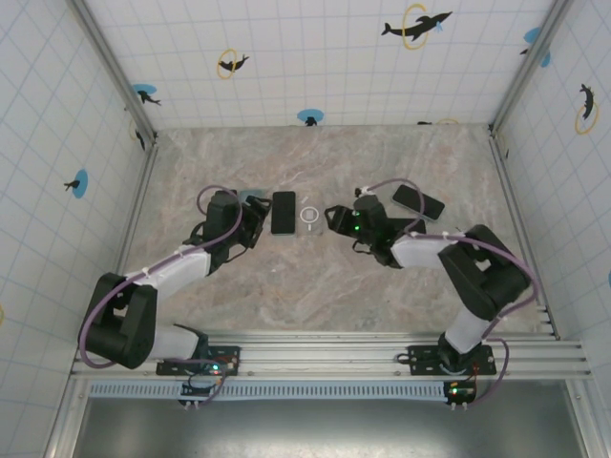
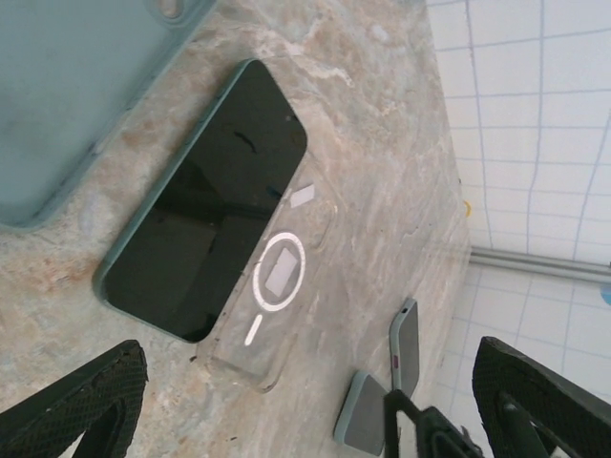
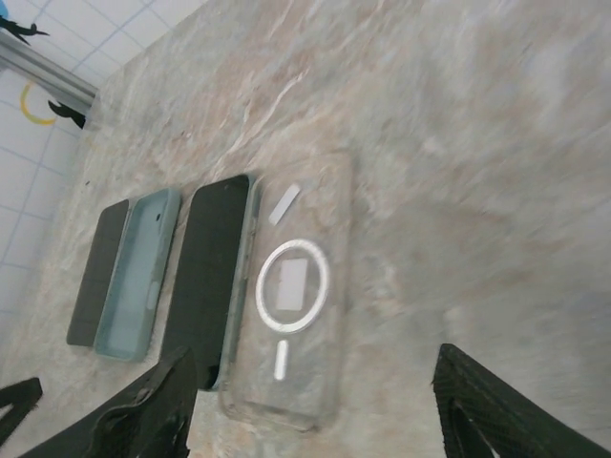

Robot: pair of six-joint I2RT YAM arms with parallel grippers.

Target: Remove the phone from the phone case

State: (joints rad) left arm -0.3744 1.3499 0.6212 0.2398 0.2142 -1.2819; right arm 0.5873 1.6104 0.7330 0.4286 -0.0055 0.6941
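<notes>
The black phone lies flat and screen up on the marble table. Right beside it, edge to edge, lies the empty clear phone case with its white ring. My left gripper stands open just left of the phone, with nothing between its fingers. My right gripper is open just right of the case, its fingertips above the table and clear of the case.
A teal case lies left of the phone, with a dark slab beyond it. Two more dark phones lie to the right. Tiled walls enclose the table.
</notes>
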